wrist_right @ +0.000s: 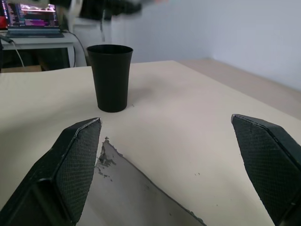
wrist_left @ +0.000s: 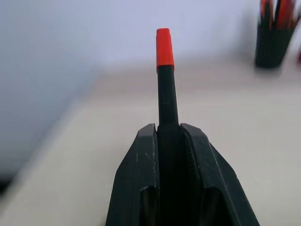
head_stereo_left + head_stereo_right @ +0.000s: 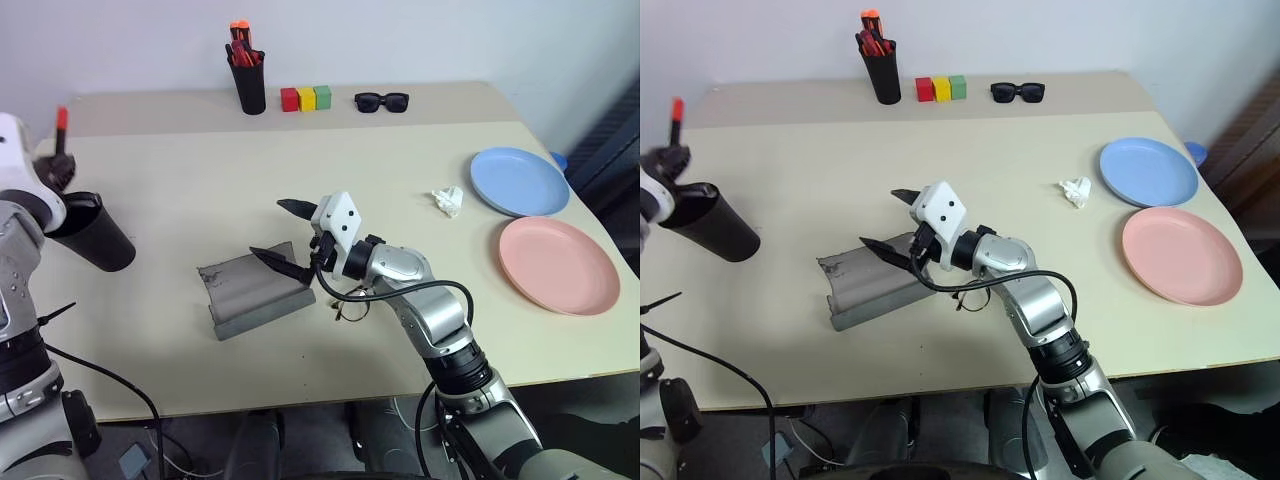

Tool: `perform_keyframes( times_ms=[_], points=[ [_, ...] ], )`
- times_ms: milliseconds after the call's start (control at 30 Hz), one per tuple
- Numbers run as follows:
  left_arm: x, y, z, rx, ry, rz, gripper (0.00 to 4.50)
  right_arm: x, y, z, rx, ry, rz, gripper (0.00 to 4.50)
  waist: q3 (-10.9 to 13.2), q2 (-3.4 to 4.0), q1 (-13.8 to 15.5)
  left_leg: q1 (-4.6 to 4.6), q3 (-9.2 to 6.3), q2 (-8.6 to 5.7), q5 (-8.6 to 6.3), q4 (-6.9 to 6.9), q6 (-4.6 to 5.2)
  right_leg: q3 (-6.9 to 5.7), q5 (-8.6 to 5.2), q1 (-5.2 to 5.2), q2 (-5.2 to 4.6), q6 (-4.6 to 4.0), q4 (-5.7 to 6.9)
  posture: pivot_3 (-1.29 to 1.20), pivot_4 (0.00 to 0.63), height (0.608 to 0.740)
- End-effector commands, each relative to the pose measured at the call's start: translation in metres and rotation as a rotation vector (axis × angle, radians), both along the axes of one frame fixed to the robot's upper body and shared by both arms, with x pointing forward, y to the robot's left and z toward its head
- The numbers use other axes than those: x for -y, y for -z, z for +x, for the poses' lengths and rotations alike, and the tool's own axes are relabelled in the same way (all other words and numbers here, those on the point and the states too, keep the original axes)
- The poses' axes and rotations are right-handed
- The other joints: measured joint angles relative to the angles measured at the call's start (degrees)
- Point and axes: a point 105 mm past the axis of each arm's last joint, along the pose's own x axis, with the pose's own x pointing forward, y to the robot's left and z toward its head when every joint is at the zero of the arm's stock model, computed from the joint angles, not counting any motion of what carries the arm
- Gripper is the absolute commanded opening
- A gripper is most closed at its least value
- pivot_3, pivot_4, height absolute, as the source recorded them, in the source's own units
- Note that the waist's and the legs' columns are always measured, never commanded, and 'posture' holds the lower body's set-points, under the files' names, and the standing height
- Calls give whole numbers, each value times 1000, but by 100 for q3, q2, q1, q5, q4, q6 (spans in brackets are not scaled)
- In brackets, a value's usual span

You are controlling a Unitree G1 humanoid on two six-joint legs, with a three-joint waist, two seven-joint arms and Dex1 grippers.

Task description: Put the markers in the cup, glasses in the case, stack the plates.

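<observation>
Marker in hand, cup just below

Your left gripper [image 2: 169, 141] is clamped on the red marker [image 3: 61, 120], tip up, just above the cup [image 3: 95, 235]. Centre it over the mouth, tilt it down, then release. Your right gripper [image 3: 285, 235] hangs wide open and empty over the open case [image 3: 250, 290], glasses [image 3: 350, 308] beside it.
</observation>
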Motion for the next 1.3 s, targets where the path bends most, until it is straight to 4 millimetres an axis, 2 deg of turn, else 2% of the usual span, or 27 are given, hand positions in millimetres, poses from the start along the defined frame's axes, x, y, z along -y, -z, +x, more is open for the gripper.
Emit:
perform_keyframes(
  times_ms=[33, 133, 267, 400, 567, 833, 1300],
  points=[
    [-11, -28, -24, 266, -100, 108, 101, -2, -13, -6, 42, -19, 37, 4500, 0, 0, 6, 1, 0, 0, 0, 2, 0, 0, 0, 1, 1, 0, 0, 0, 150, 740],
    [-15, -21, -28, 354, -154, 159, 101, -4, -13, -5, 42, -29, 39, 4500, -1, -2, 40, 2, 4, 0, 0, 2, 0, 1, 0, 3, -1, -1, -2, 0, 150, 740],
    [-14, -4, -20, 371, -169, 190, 101, -5, -18, -1, 52, -22, 53, 4500, -2, -3, 109, 1, 5, 0, 0, 5, 0, 1, 0, 3, 0, -1, -2, 0, 150, 740],
    [-15, 10, -9, 370, -164, 153, 101, -5, -31, 1, 50, -28, 105, 4500, -2, -3, 124, 0, 6, -1, 0, 6, 1, 1, 1, 3, 0, 0, -2, 0, 150, 740],
    [-9, 25, -1, 350, -154, 140, 101, -6, -46, -7, 70, -76, 127, 4500, -2, -3, 122, -1, 5, -1, 0, 6, 1, 1, 1, 5, 0, 1, -2, 0, 150, 740],
    [-4, 41, 3, 337, -149, 118, 101, -7, -43, -7, 71, -65, 122, 4500, -2, -3, 116, 1, 3, 0, 0, 5, 1, 0, 1, 4, 2, 1, 1, 0, 150, 740],
    [-5, 55, 10, 313, -146, 101, 101, -8, -42, -6, 73, -62, 120, 4500, -2, -3, 117, 1, 3, 0, 0, 5, 1, 0, 1, 4, 2, 1, 1, 0, 150, 740]
  ],
)
